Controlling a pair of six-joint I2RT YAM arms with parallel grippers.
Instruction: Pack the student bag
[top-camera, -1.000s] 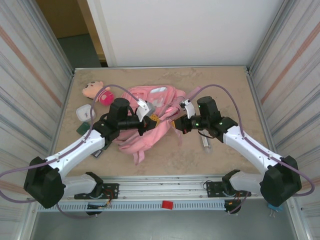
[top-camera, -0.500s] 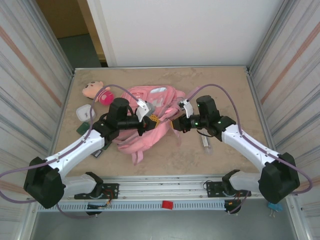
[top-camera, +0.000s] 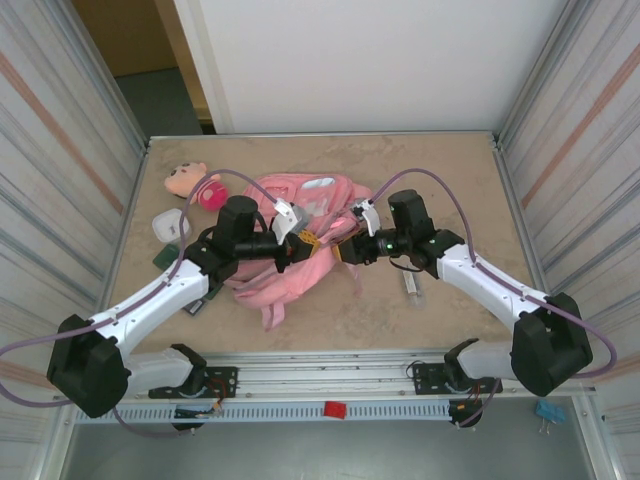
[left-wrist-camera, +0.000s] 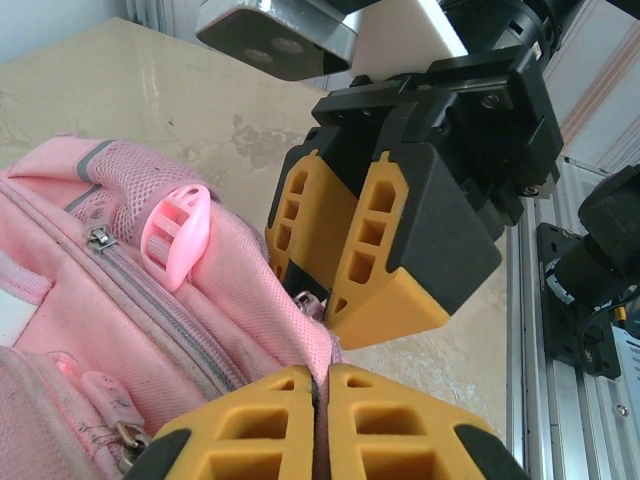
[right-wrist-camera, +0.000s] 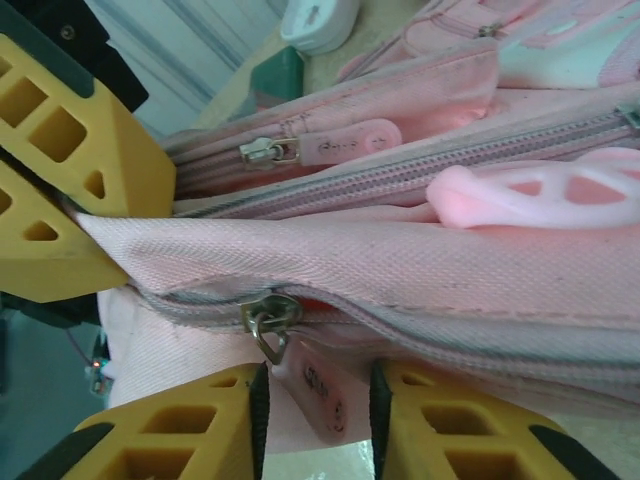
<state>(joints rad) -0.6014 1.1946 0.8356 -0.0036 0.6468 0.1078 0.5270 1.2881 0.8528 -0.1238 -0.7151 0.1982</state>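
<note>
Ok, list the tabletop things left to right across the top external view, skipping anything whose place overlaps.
white case → student bag → small pale object lying by the right arm.

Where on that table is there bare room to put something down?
Bare table right of the bag, up to the far wall, and the near strip by the rail. Crowded: the left edge, with the doll and white case.

We see the student bag (top-camera: 300, 225), a large pink fabric backpack with grey-trimmed mesh and several zipped pockets, lying slumped flat at the middle of the top frame, straps trailing toward the lower edge, its metal zip slider (right-wrist-camera: 270, 322) on a taut fold.
</note>
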